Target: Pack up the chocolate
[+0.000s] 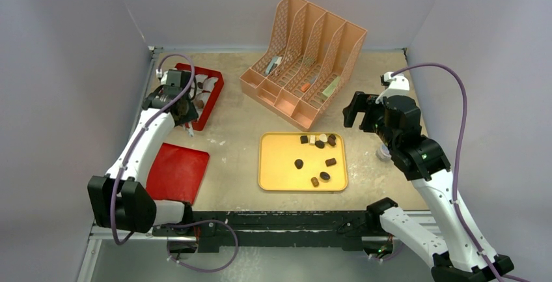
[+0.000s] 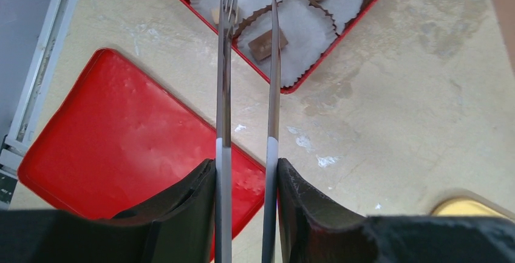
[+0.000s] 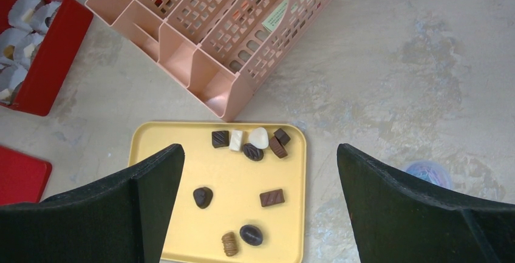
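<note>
Several dark, caramel and white chocolates [image 1: 317, 141] lie on a yellow tray [image 1: 276, 178]; they also show in the right wrist view [image 3: 253, 151] on the tray [image 3: 182, 178]. More chocolates [image 2: 267, 43] sit in white paper liners in a red box [image 1: 213, 96]. My left gripper [image 1: 180, 101] hovers over that box, shut on metal tweezers [image 2: 222, 93]. The tweezer arms reach over the liners, and their tips run off the top of the left wrist view. My right gripper [image 1: 357, 109] is open and empty, high above the tray's right side.
A red lid [image 1: 177, 171] lies flat at the near left, also in the left wrist view [image 2: 121, 141]. A peach file organizer [image 1: 303, 60] stands behind the tray. A small clear cup [image 3: 428, 172] sits right of the tray.
</note>
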Controlling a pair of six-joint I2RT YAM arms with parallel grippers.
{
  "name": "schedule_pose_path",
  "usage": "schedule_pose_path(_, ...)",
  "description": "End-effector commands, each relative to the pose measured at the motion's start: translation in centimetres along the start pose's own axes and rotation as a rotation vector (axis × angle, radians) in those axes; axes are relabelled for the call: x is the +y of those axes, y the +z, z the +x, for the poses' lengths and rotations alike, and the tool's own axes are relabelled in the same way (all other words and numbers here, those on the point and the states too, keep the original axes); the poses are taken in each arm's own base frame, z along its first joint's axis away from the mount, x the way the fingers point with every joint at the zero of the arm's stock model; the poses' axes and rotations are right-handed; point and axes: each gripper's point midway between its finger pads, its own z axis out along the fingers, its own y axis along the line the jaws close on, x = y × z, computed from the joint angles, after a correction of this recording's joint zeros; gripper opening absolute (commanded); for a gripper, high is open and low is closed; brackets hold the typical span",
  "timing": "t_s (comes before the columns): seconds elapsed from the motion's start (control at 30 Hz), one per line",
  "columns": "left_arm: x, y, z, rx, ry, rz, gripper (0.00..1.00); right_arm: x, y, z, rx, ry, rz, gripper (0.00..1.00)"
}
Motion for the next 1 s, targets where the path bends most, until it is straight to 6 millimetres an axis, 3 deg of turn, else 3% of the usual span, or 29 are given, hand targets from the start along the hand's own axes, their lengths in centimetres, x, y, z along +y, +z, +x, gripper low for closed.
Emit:
schedule_pose_path(0.0, -1.5, -2.6, -2.8, -0.092, -0.023, 0.129, 0.36, 0.7, -0.7, -2.4, -0.074, 0.023, -0.031, 0.97)
schedule_pose_path(0.3, -3.5, -4.8, -2.9, -0.091, 0.032, 0.273, 0.35, 0.5, -1.2, -3.3, -0.104, 0.025, -0.02, 0.97)
schedule_pose_path(0.43, -5.3, -6.5, -2.5, -0.108, 0.09, 0.349, 0.34, 0.4, -1.1, -3.0, -0.093, 0.02, -0.016, 0.97)
schedule_pose_path(0.6, -7.8, -8.4, -1.2, -0.113, 0.176, 0.411, 0.34, 0.1, -1.3, -3.3, -0.098, 0.015, 0.003, 0.97)
schedule_pose_path(0.97, -13.2, -13.2, 1.5, -0.118, 0.305, 0.746, 0.33, -0.2, -1.6, -4.0, -0.12, 0.015, 0.018, 0.97)
